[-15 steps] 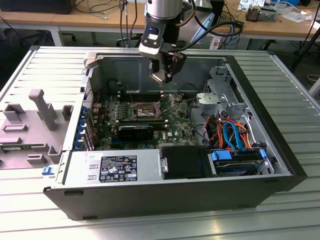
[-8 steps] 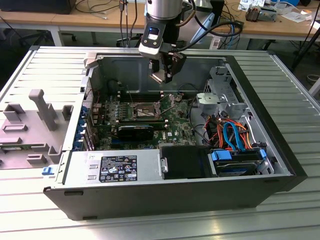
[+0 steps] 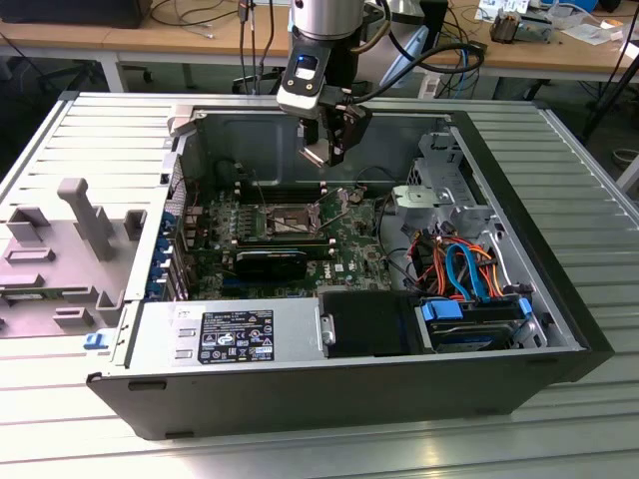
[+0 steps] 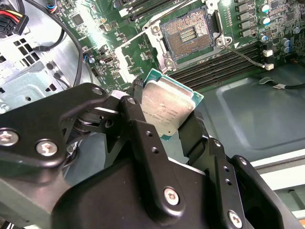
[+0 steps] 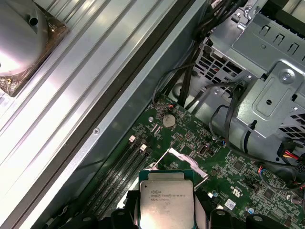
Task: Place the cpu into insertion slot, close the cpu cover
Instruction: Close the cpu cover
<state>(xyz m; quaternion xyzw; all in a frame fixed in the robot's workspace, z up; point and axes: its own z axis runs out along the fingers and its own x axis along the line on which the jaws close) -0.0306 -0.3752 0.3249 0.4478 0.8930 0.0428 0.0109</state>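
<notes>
One gap mattered: your gripper (image 3: 329, 152) was clenched on the cpu (image 4: 167, 109), high over the board (image 3: 351, 257), and the bare slot (image 3: 290, 222) lay below it, at about seven o'clock from the cpu in the exterior view, the two well apart.

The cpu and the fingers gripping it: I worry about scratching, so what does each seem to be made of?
The cpu: a dull silver-grey lid, probably brushed metal given its soft sheen, on a thin green board edge, likely laminate. The fingers: satin black, rigid, with crisp edges and drilled holes. They may be anodised metal or hard plastic; the look leaves it open.
</notes>
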